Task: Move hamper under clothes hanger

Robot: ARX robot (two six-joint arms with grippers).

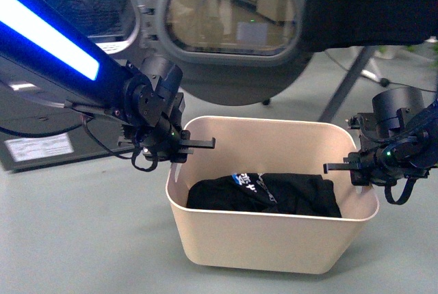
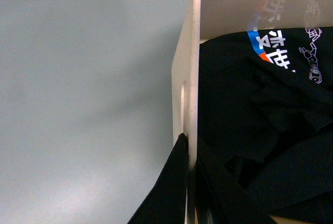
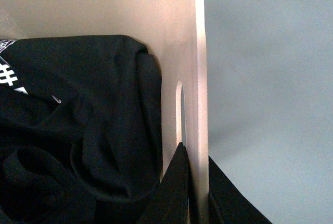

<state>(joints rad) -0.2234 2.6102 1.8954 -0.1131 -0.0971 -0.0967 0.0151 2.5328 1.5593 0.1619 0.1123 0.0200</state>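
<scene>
The beige hamper [image 1: 274, 239] stands on the grey floor, with black clothing [image 1: 267, 195] inside it. My left gripper [image 1: 186, 145] is shut on the rim of the hamper's left short side. My right gripper [image 1: 348, 167] is shut on the rim of its right short side. In the left wrist view the gripper [image 2: 190, 141] pinches the hamper wall [image 2: 195, 52] just by the slot handle. In the right wrist view the gripper [image 3: 195, 153] pinches the wall [image 3: 200, 52] the same way. One slanted leg of the clothes hanger [image 1: 348, 85] shows behind the hamper at the right; its bar is hidden.
The dark grey dryer [image 1: 233, 27] with its round door stands right behind the hamper. A black T-shirt [image 1: 369, 7] hangs at the top right, above the hamper's right end. A flat dark panel with a label [image 1: 37, 147] lies at the left.
</scene>
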